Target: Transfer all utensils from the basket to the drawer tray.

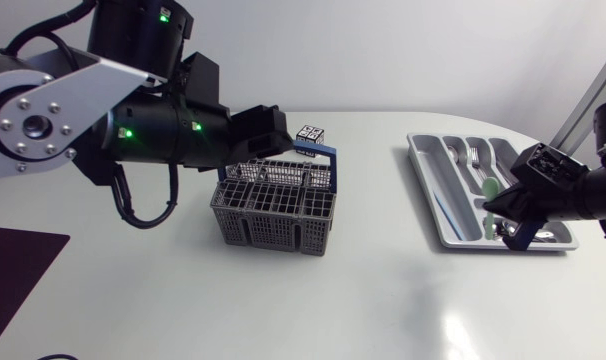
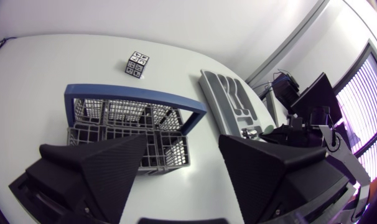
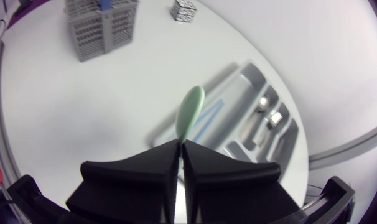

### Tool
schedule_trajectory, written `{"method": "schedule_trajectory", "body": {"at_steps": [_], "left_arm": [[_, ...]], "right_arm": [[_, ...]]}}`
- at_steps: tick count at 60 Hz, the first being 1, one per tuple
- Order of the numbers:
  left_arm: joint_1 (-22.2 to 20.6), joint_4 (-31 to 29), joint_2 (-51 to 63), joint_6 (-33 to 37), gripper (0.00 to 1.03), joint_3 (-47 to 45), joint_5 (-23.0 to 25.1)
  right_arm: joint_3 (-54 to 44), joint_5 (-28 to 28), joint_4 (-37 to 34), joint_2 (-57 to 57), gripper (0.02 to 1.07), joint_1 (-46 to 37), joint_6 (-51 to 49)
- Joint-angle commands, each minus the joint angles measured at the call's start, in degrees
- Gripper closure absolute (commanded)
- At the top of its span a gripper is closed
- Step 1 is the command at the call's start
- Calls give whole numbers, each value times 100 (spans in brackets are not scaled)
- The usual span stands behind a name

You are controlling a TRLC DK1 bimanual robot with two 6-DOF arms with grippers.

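Grey tray [image 1: 420, 166] holds forks [image 1: 475, 157] (far end); right hand [image 3: 180, 146] pinches green spoon [image 3: 191, 112].

Tabletop [image 1: 283, 300]: white and smooth, with a rounded far edge and a patch of glare on its near part. One small cube [image 1: 312, 133], its faces printed with black-and-white square patterns, stands on the tabletop toward the far edge, roughly mid-width. One dark mat [image 1: 18, 265], flat and deep purple-black, lies at the near left corner, cut off by the view's edge. Cube and mat are well apart.
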Motion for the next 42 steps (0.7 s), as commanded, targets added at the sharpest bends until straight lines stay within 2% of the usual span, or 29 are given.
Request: {"method": "schedule_trajectory", "body": {"at_steps": [1, 15, 42], "left_arm": [[44, -36, -27, 278, 17, -125, -188], [158, -36, -45, 462, 17, -301, -671], [729, -62, -379, 840, 14, -784, -794]], "right_arm": [[-216, 384, 459, 260, 102, -387, -492], [-269, 1158, 1830, 1165, 102, -958, -1020], [-585, 2239, 3596, 2202, 101, -958, -1503]]}}
